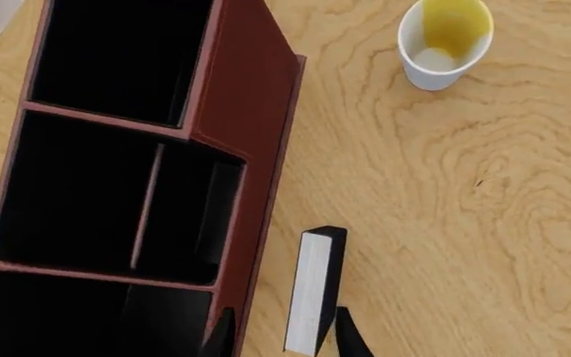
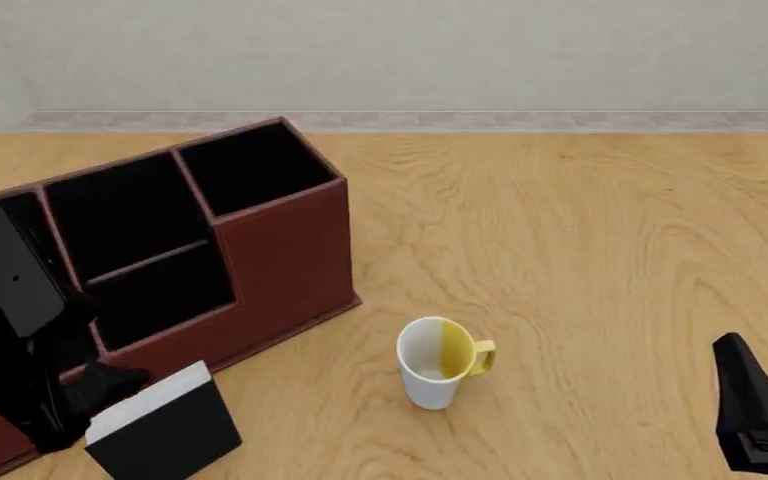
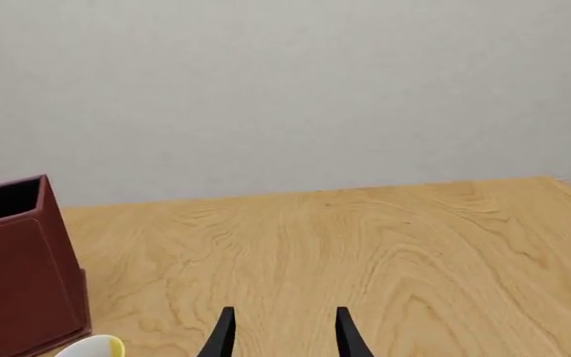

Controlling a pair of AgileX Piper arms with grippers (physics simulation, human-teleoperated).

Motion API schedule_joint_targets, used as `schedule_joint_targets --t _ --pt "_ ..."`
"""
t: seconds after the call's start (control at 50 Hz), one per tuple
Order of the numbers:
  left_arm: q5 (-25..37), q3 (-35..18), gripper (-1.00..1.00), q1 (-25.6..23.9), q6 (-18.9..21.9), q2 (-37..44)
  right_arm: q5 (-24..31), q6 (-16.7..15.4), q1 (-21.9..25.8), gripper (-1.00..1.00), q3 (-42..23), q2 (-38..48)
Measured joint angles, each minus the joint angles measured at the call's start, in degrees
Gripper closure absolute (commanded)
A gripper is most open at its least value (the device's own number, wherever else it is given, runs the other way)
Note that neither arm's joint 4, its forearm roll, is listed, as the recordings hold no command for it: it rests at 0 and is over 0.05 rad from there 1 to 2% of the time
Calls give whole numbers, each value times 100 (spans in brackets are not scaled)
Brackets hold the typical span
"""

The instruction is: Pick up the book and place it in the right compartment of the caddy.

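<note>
The book (image 2: 164, 428) stands on its edge on the table just in front of the caddy (image 2: 284, 250), black cover toward the front camera and white page edges up. In the left wrist view the book (image 1: 315, 290) sits between the two fingertips of my left gripper (image 1: 285, 338), which is open, with a gap showing on the caddy side. The right compartment (image 2: 257, 165) is the small square black cell at the caddy's right end, also seen as the right compartment (image 1: 117, 56). My right gripper (image 3: 282, 338) is open and holds nothing, low at the near right (image 2: 758, 420).
A white mug with a yellow inside (image 2: 440, 362) stands right of the book, also seen as the mug (image 1: 444, 41). The caddy's wider shelved cell (image 2: 137, 245) lies left of the right compartment. A grey wall (image 2: 384, 50) closes the far side.
</note>
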Motion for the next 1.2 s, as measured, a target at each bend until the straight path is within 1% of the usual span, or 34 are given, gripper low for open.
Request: schedule_joint_targets --t 0.88,1.2 --pt "-1615 1344 -100 -590 -543 650 204 -9 -39 -100 -79 -120" --pt "-1957 1717 -100 -684 -693 771 224 -18 -48 -100 -105 -118"
